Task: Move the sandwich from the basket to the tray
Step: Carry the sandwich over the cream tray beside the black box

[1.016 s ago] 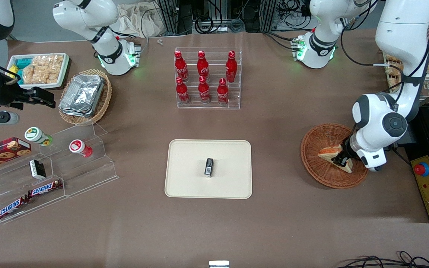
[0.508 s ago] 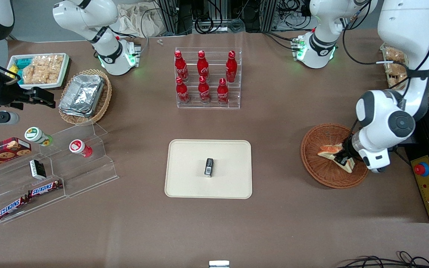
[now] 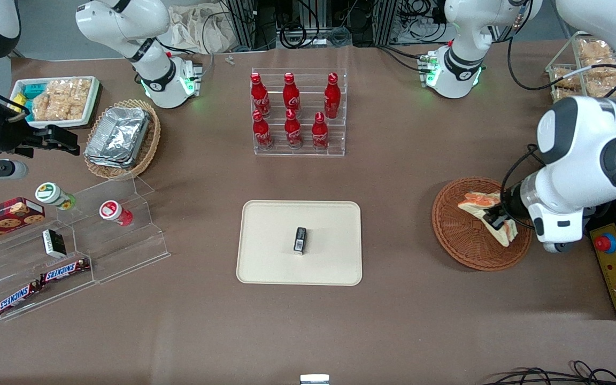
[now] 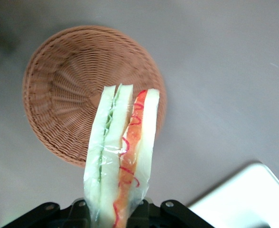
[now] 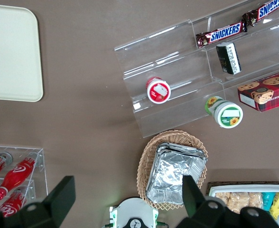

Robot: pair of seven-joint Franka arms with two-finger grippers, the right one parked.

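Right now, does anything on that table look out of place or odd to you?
Yes: a small dark packet lies alone on the tray, where the sandwich should go. The tool grips the sandwich above the basket.

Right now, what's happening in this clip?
The left arm's gripper is shut on the sandwich, holding it above the round wicker basket, clear of the weave. The cream tray lies toward the table's middle and has only a small dark item on it; the sandwich has not reached it yet.
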